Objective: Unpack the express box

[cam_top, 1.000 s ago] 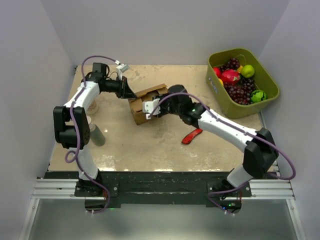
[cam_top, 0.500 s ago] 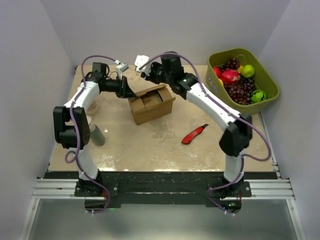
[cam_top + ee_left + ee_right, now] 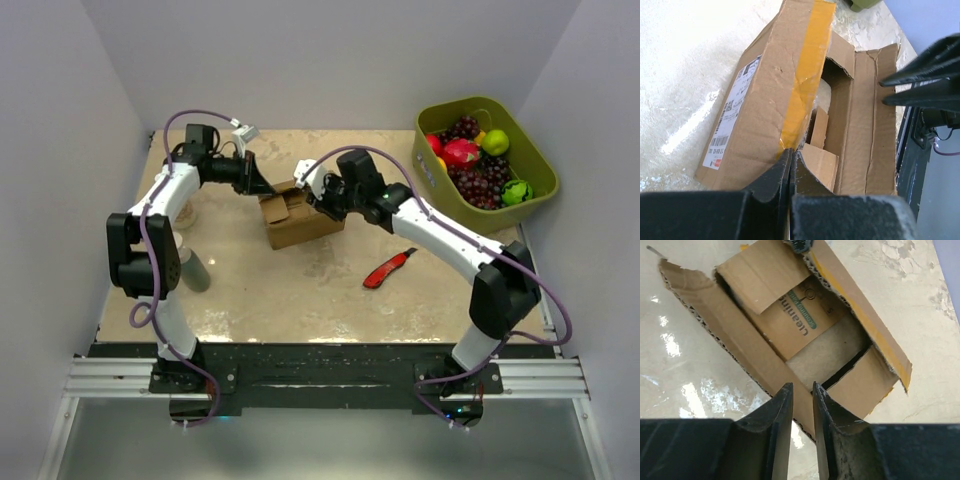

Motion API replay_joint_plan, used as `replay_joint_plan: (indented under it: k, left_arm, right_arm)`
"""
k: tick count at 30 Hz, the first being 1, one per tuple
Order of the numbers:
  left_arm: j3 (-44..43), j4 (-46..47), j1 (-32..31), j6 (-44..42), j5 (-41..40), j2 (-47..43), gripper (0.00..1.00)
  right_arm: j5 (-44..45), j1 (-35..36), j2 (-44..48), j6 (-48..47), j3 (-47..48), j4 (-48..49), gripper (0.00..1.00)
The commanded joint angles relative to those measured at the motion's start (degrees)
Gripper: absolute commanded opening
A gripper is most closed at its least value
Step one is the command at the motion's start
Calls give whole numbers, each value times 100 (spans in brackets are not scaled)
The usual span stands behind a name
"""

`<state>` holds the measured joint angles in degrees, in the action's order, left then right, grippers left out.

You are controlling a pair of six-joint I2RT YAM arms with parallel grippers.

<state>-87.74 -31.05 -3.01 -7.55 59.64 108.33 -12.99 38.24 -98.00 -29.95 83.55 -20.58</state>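
- Right gripper (image 3: 801,387), jaws narrow and empty, hovers over the express box (image 3: 298,218) at mid-table, its flaps open.
- Left gripper (image 3: 791,151), shut, pinches the taped flap (image 3: 807,65) aside.
- Unpacking stage, I judge: next I must dip in for the inner carton (image 3: 790,315).
- Only my right wrist view shows that carton's green print.

My left arm (image 3: 160,205) rises from its base, folds at the elbow and stretches forward and inward. It ends in my left gripper (image 3: 266,189), whose fingers (image 3: 775,170) are pressed together with no gap. My right arm (image 3: 445,238) reaches forward and leftward across the middle, wrist bent downward. My right gripper (image 3: 318,196) points down, fingers (image 3: 777,410) parted by a narrow slit.
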Motion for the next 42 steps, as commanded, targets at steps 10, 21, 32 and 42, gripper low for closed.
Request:
replay_joint_plan:
  k: [10,21,32,42]
  left_arm:
    - [-50,116,10,184,109,-58,0]
    - [-32,116,10,158,154,-5,0]
    - [-67,64,10,131,145,12,0]
    - [-94,2,10,96,83,74,0]
  right_arm:
    - [-318,52,-359,753,-375,871,41]
    - [-1117,8,-809,1712,276,924,57]
    - [-1091,-352,-1239,2257,364,1047,55]
    - [-2363,-581,-1609,2380,689,783,63]
